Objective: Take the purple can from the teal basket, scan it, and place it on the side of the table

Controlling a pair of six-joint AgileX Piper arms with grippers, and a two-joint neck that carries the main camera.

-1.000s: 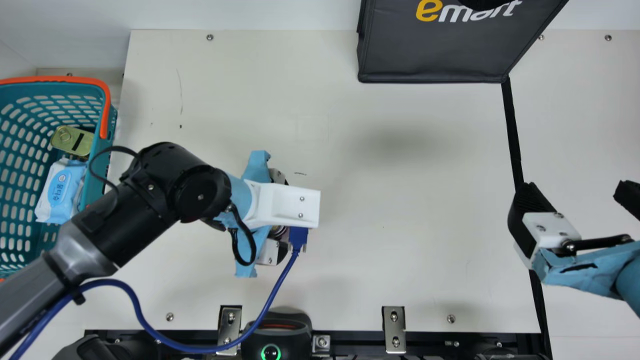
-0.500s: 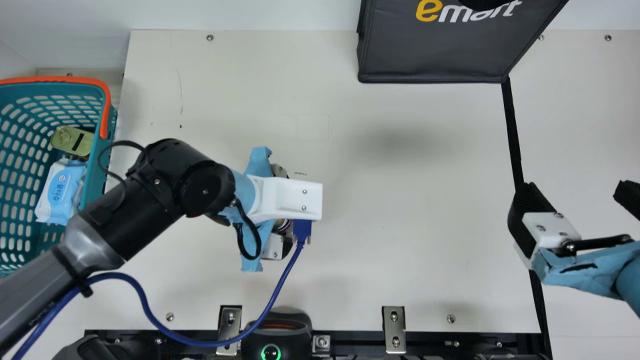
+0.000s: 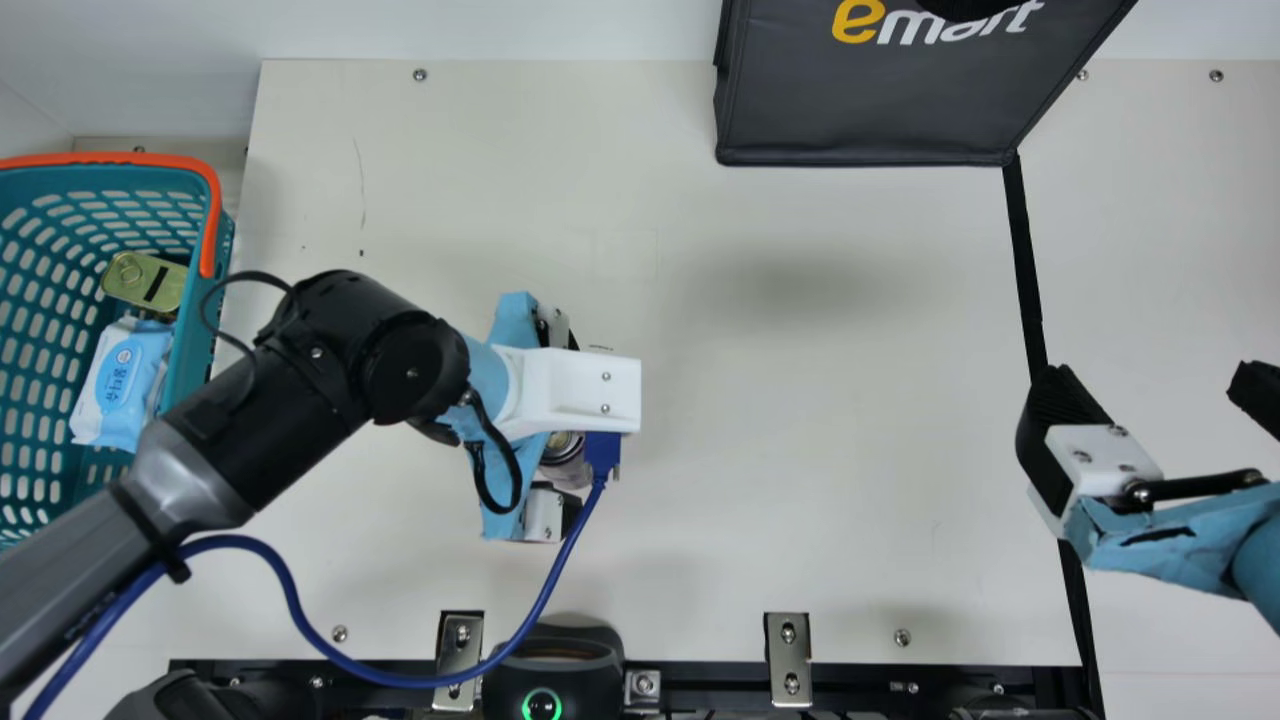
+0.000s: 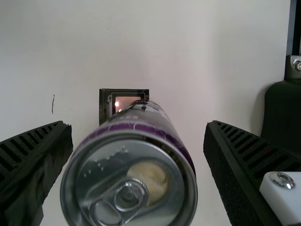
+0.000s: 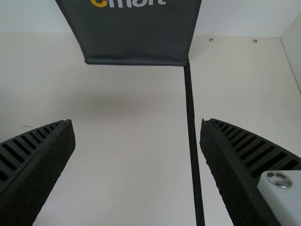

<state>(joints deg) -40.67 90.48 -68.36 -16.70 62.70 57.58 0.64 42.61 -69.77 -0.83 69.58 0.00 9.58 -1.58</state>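
The worktop (image 3: 800, 430) bore the purple can (image 4: 129, 183) near the glowing square (image 4: 124, 100) — presumably for scanning — with the left jaws spread wide around it and the right jaws parted on nothing.

The cream table (image 3: 800, 400) carries, left of its centre in the main view, the purple can (image 4: 117, 157), standing upright near a small dark-framed square (image 4: 105, 102) with a reddish glow. A black strip (image 3: 1024, 270) runs down the right part of the surface from a dark bag (image 3: 870, 120) at the far side; metal brackets (image 3: 788, 675) overlap the near edge. The teal basket (image 3: 185, 355) adjoins the left edge, its footing hidden.
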